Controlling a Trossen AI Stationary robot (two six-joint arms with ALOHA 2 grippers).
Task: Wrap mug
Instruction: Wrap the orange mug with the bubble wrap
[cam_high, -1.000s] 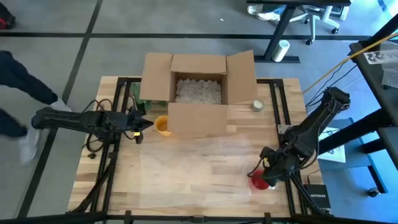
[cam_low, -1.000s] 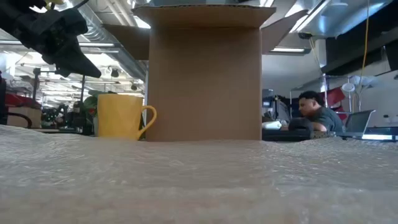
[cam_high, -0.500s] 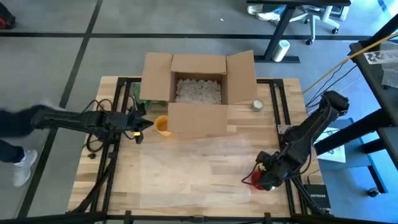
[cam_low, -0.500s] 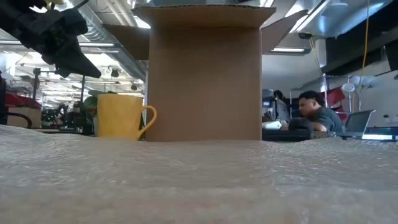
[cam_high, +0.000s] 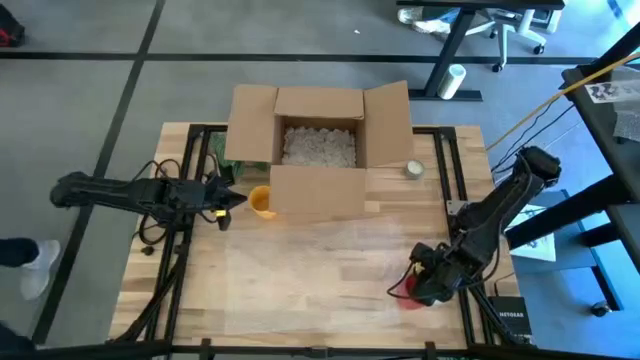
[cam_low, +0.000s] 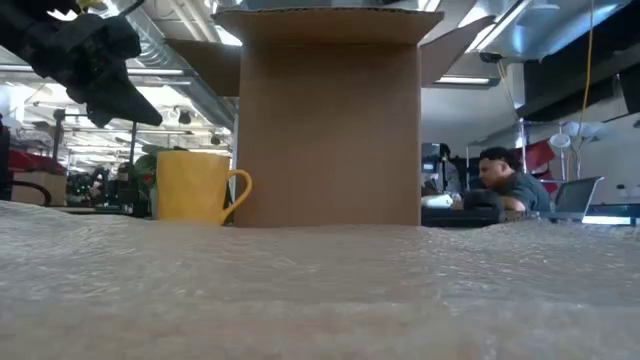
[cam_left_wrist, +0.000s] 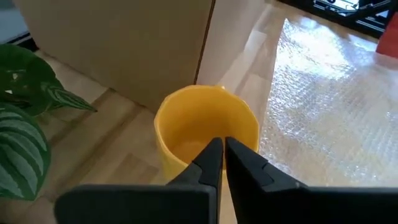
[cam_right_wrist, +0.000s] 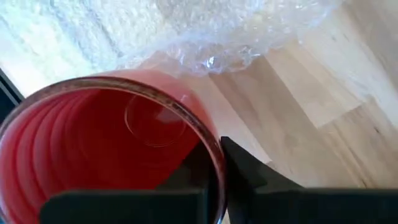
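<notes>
**Right gripper clamped on the red mug's rim; left gripper closed over the yellow mug**

From my overhead camera, I see the right gripper (cam_high: 418, 287) low at the near right part of the wooden table (cam_high: 300, 290), pinched on the red mug (cam_high: 404, 291). My right wrist camera shows it plainly: one finger sits inside the red mug (cam_right_wrist: 106, 155) and the other outside, with the rim wall clamped between them. The mug's mouth faces that camera. Just past it lies the crumpled edge of the bubble wrap sheet (cam_right_wrist: 236, 31), touching or very nearly touching the mug's far side.

The bubble wrap sheet (cam_high: 330, 255) is spread flat across the middle of the table, in front of the open cardboard box (cam_high: 320, 150), which is filled with packing peanuts (cam_high: 319, 146). A small roll of tape (cam_high: 414, 170) sits beside the box's right side.

The left gripper (cam_high: 240, 200) hangs at the table's left, next to the yellow mug (cam_high: 261, 201), which stands upright against the box's front left corner. In the left wrist camera its fingers (cam_left_wrist: 208, 158) are pressed together with nothing between them, poised above the yellow mug (cam_left_wrist: 205, 134). Green plant leaves (cam_left_wrist: 28, 112) lie near that mug. In the table-level camera a person (cam_low: 505, 180) sits in the room behind the table.
</notes>
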